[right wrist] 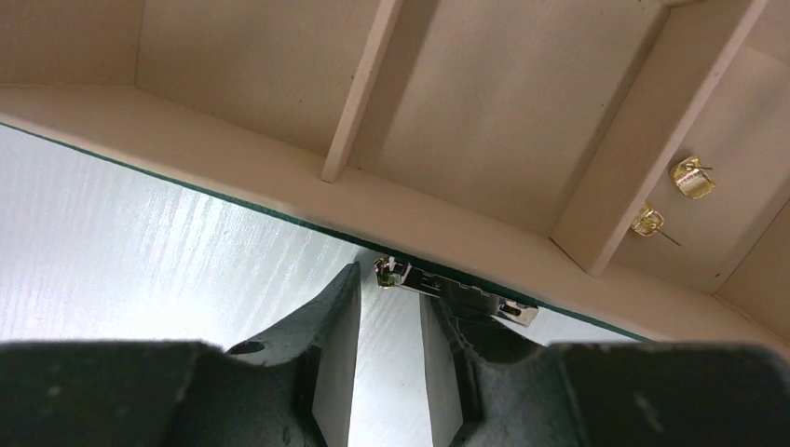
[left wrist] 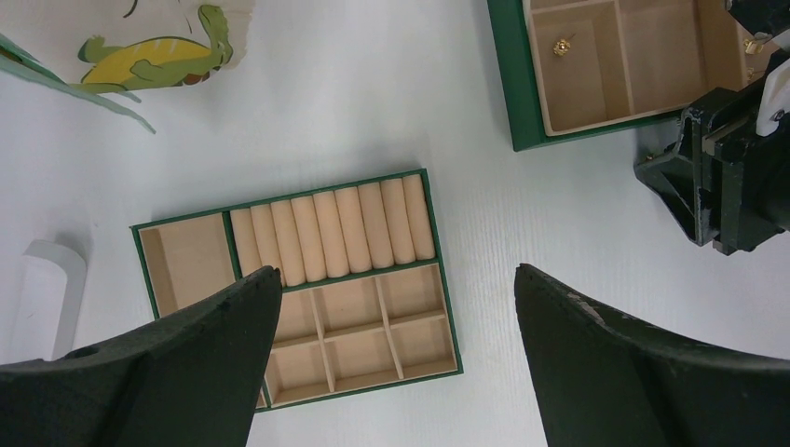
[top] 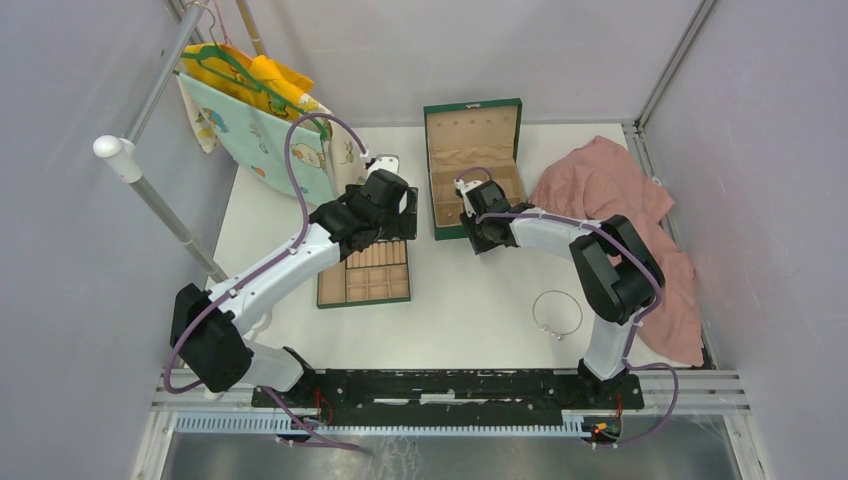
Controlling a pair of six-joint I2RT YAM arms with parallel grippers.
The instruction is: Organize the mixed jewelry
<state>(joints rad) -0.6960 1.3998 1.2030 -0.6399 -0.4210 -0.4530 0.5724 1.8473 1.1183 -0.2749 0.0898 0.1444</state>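
Two tiny gold pieces [right wrist: 692, 177] [right wrist: 647, 221] lie in a compartment of the open green box [top: 470, 232]. Another gold piece [left wrist: 562, 46] shows in the box in the left wrist view. The box's silver latch is fixed on its front wall, across my right fingertip. My right gripper [right wrist: 391, 289] is at that wall, jaws a narrow gap apart with nothing between them. The silver wire hoop [top: 557, 312] lies on the table by the right arm. My left gripper [left wrist: 396, 279] is wide open and empty above the divider tray [left wrist: 438, 270].
A pink cloth [top: 620, 190] is heaped at the right. Patterned fabric on a hanger [top: 250, 100] and a metal rail [top: 150, 190] stand at the back left. The box's lid [top: 472, 125] stands open. A white object [left wrist: 42, 293] lies left of the tray.
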